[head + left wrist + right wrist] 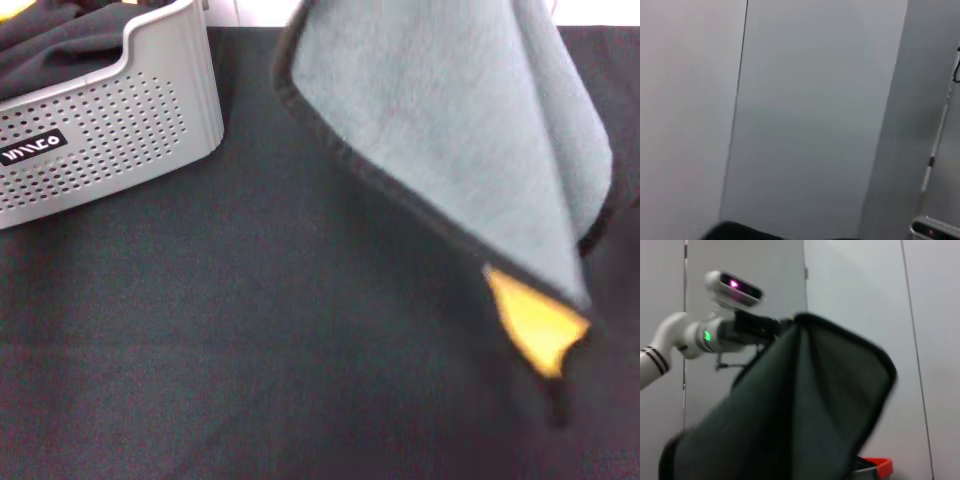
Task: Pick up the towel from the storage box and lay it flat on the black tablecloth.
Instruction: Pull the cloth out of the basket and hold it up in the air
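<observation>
Left gripper (776,326) is up in the air clamped on the top edge of the towel (450,130), at least that's how it looks from the right wrist view, where its white arm reaches in and the cloth hangs off the end. Right gripper, can't tell, none of the views shows it. Towel hangs over the right half of the black tablecloth (250,330), grey-green face toward the head camera, a yellow corner peeking out at the low end. Storage box (110,130) sits far left on the cloth, dark fabric inside.
</observation>
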`<state>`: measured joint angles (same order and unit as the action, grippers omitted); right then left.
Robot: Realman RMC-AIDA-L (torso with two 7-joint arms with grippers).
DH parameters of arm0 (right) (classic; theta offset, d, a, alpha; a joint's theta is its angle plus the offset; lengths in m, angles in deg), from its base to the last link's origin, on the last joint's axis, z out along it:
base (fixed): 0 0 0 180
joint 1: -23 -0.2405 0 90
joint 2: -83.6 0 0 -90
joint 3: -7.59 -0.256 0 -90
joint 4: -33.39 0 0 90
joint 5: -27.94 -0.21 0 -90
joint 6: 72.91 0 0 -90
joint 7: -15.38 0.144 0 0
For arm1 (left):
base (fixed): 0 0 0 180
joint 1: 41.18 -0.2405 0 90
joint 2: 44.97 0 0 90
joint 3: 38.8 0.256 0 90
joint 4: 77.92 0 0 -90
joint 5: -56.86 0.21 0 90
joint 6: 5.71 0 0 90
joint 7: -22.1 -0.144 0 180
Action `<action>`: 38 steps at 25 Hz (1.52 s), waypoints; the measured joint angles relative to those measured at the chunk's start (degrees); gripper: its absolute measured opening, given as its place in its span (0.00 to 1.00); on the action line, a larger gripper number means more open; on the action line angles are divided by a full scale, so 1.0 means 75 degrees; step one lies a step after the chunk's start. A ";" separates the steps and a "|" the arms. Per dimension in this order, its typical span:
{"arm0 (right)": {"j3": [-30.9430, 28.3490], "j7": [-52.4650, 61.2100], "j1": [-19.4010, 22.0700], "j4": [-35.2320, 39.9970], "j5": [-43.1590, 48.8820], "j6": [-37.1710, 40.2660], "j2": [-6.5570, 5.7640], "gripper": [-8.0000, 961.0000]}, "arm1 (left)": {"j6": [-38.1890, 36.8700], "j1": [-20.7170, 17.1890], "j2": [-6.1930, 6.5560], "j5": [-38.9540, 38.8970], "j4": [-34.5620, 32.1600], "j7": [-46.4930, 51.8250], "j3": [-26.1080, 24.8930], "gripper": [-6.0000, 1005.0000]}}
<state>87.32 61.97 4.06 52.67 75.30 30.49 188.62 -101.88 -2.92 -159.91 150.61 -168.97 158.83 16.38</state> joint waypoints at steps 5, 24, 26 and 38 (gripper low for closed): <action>-0.0064 -0.0070 0.0080 -0.0011 -0.0041 0.0021 -0.0133 0.87 | -0.0082 0.0122 -0.0215 0.0324 0.0813 -0.0917 0.0595 0.03; -0.0342 0.0744 -0.0115 -0.0147 0.1289 0.0629 0.0065 0.87 | -0.0805 0.0092 -0.0347 0.0745 0.0787 -0.2073 0.1723 0.03; -0.0350 0.0748 -0.0128 -0.0159 0.1498 0.0841 0.0086 0.87 | -0.0806 0.0045 -0.0354 0.0745 0.0715 -0.2035 0.1717 0.03; -0.0567 0.0716 -0.0055 -0.0191 0.1584 0.1166 0.0081 0.83 | -0.0932 -0.0098 -0.0362 0.0720 0.0401 -0.1999 0.1727 0.04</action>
<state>83.07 67.34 3.65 51.25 87.18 39.23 189.22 -108.87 -3.65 -162.63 156.01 -165.96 143.84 29.34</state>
